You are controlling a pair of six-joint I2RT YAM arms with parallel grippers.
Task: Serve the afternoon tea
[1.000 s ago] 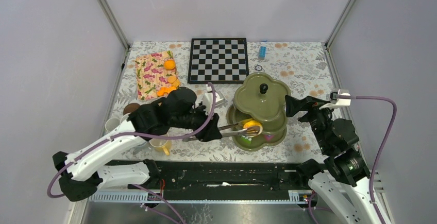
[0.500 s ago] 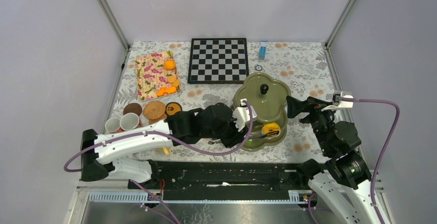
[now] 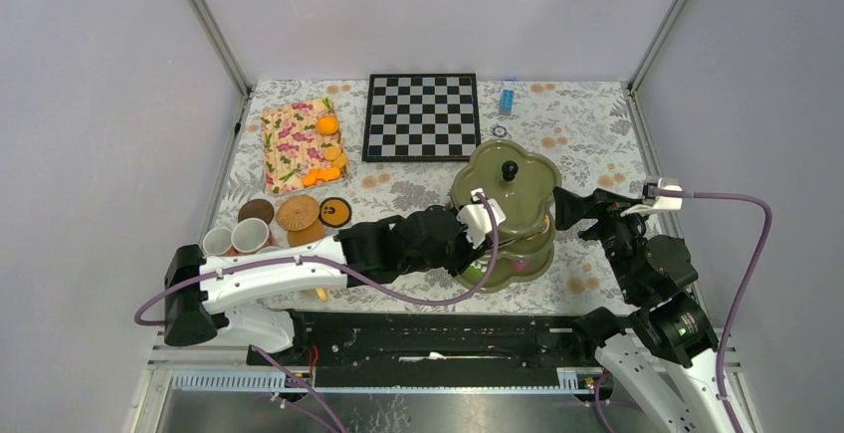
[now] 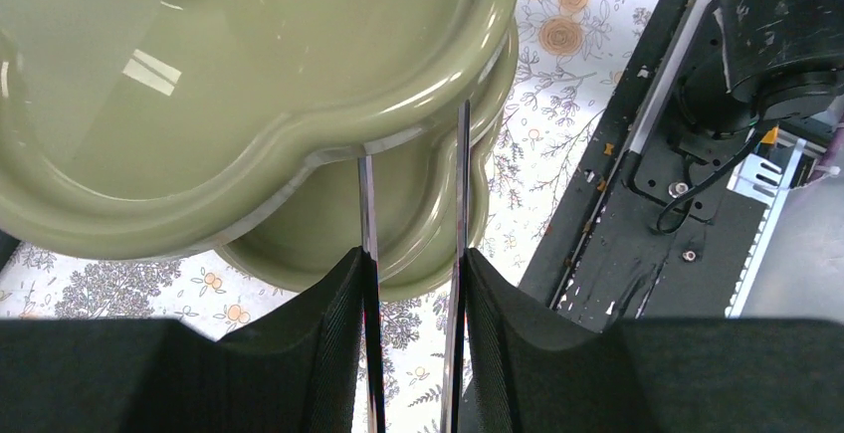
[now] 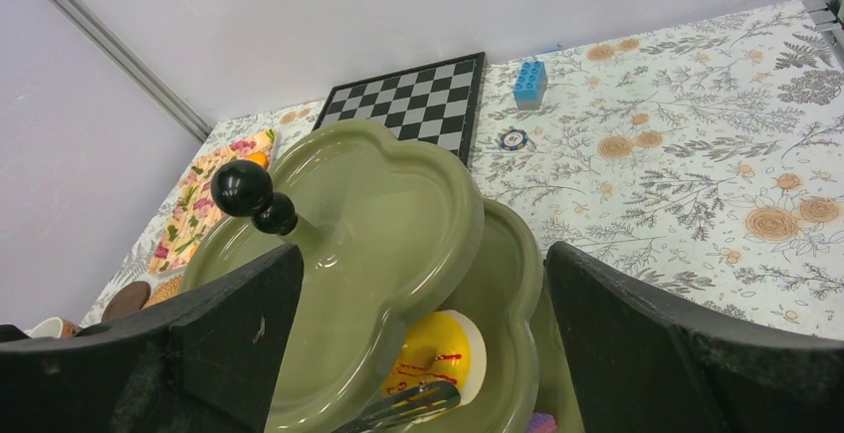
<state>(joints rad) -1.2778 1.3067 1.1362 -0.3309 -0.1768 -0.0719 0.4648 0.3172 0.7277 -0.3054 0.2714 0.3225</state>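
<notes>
The olive-green tiered stand [image 3: 503, 189] with its black knob [image 3: 510, 168] stands right of centre. My left gripper [image 3: 460, 252] is at its front left edge, shut on metal tongs [image 4: 364, 214] whose two blades run under the top tier [image 4: 199, 105]. In the right wrist view the tongs' tip [image 5: 403, 408] lies on the near edge of a yellow sweet [image 5: 433, 353] resting on the middle tier. My right gripper [image 3: 559, 212] hangs open beside the stand's right edge, with nothing between its fingers. Mugs [image 3: 249, 236] and brown coasters [image 3: 297, 213] sit at the left.
A floral tray [image 3: 284, 149] with orange biscuits [image 3: 326, 124] lies at the back left, next to the chessboard [image 3: 421, 116]. A blue brick [image 3: 507, 100] and a small ring [image 3: 499, 131] lie behind the stand. A pink sweet [image 3: 519, 266] is on the bottom tier.
My left arm has swung right and carried the yellow sweet in the tongs from the stand's front in under the top tier. The right arm has barely moved.
</notes>
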